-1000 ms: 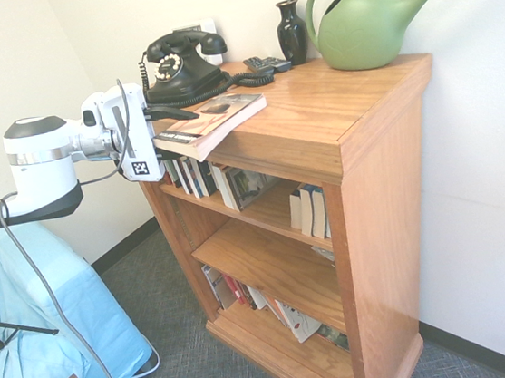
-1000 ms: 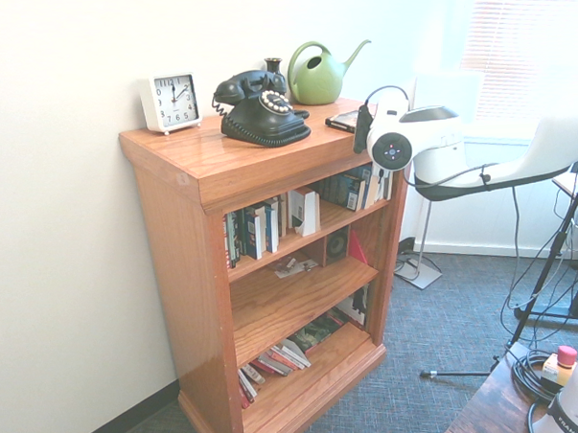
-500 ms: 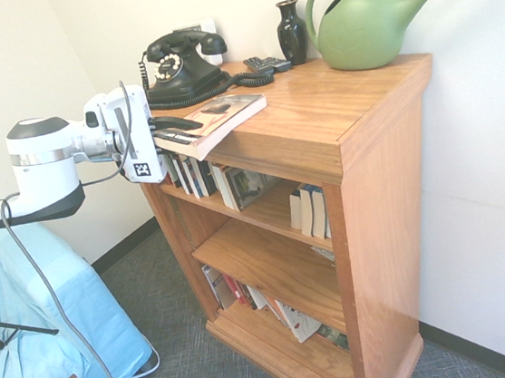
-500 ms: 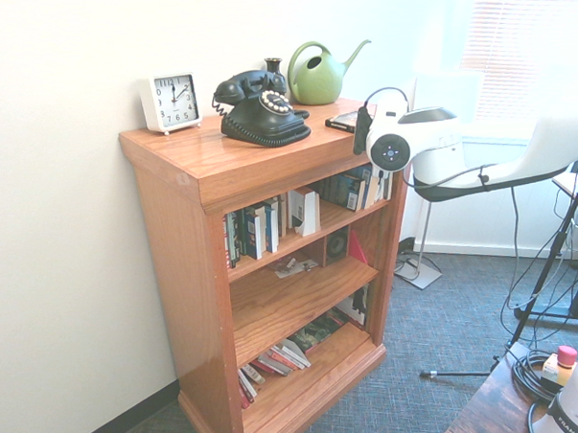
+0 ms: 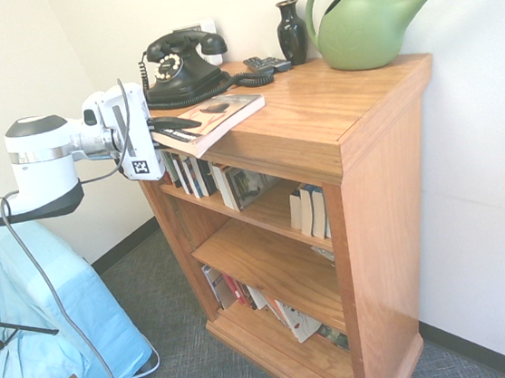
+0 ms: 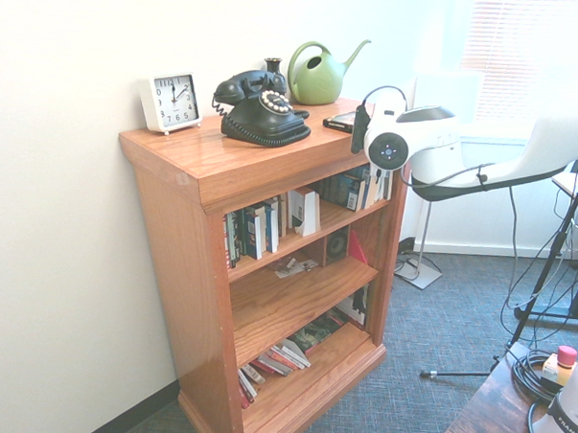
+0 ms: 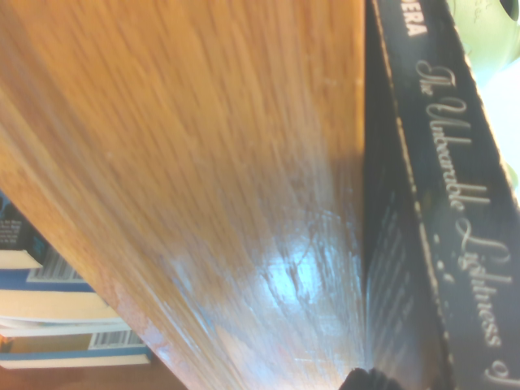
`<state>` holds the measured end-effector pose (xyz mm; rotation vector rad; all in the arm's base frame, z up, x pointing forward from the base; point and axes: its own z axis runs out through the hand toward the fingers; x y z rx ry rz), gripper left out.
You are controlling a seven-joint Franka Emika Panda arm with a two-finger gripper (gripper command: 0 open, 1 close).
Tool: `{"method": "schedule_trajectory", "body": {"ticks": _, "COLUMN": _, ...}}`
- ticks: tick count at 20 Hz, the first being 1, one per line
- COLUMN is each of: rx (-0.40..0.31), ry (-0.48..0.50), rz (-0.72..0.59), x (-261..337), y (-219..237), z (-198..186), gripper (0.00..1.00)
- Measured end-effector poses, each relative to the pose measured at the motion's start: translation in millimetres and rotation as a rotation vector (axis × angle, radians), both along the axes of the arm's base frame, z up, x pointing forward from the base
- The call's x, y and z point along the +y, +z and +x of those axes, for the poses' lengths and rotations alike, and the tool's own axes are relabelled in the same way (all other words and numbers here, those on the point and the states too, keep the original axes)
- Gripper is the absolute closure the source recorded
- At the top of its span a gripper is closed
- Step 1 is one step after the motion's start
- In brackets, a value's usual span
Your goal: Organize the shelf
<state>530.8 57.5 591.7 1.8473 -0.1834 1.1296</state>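
The warm orange-brown oak bookcase (image 5: pixel 385 192), waist-high with a thick overhanging top, stands on the grey carpet (image 5: pixel 183 343) against the pale wall. At its front edge the black-fingered gripper (image 5: pixel 194 123) of the white arm is closed, pinching the near side of a thick paperback (image 5: pixel 229 111) with a pale, pictured cover. The book lies on the bookcase's top, partly out over the front edge — its black spine, seen in the wrist view, reads "The Unbearable Lightness of".

Inside the bookcase, just under its top, upright books (image 6: pixel 259 227) line the upper level; on the bottom level more books (image 5: pixel 290 317) lean over in a slanting row.

Farther back on the bookcase's top sits a black rotary-style telephone (image 5: pixel 182 71) with a coiled cord, a dark handheld remote (image 5: pixel 266 63) beside it. Toward the bookcase's rear stand a white square clock (image 6: pixel 172 103), a slim glossy black vase (image 5: pixel 292 35) and a rounded green watering can (image 5: pixel 361 34) with a long spout.
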Motion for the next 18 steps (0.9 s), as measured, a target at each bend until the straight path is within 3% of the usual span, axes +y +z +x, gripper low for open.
{"method": "schedule_trajectory", "body": {"ticks": 5, "rx": -0.038, "ry": -0.023, "rz": 0.125, "x": 2.5, "y": 26.9, "z": -20.9, "gripper": 1.0}}
{"method": "schedule_trajectory", "body": {"ticks": 11, "rx": -0.096, "ry": -0.056, "rz": 0.252, "x": -24.5, "y": 74.3, "z": -77.2, "gripper": 1.0}}
{"method": "schedule_trajectory", "body": {"ticks": 18, "rx": -0.106, "ry": -0.049, "rz": 0.447, "x": -57.8, "y": 57.7, "z": -141.6, "gripper": 1.0}}
